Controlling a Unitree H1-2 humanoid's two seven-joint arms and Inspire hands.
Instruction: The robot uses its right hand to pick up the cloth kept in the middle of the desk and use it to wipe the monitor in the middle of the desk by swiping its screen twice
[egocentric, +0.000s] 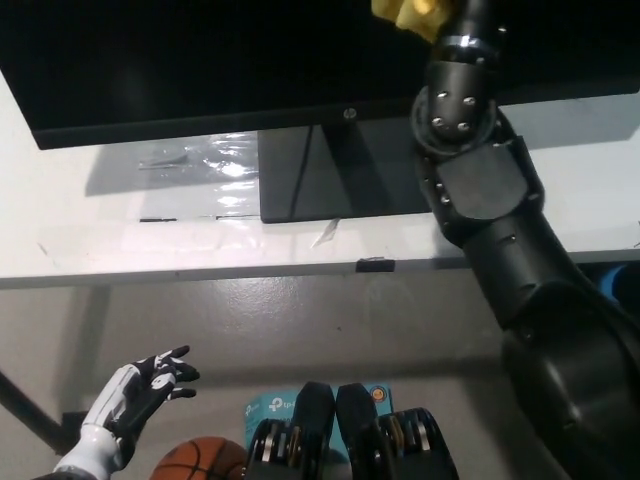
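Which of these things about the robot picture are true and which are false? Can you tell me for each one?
1. The yellow cloth is up against the monitor screen. True.
2. The white left hand is wiping the screen. False: it hangs low at the lower left, below the desk, fingers apart, holding nothing.
3. The black right arm reaches up in front of the monitor. True.
4. A basketball sits on the desk. False: it is down on the floor near the left hand.
5. The monitor's stand rests on the desk. True.
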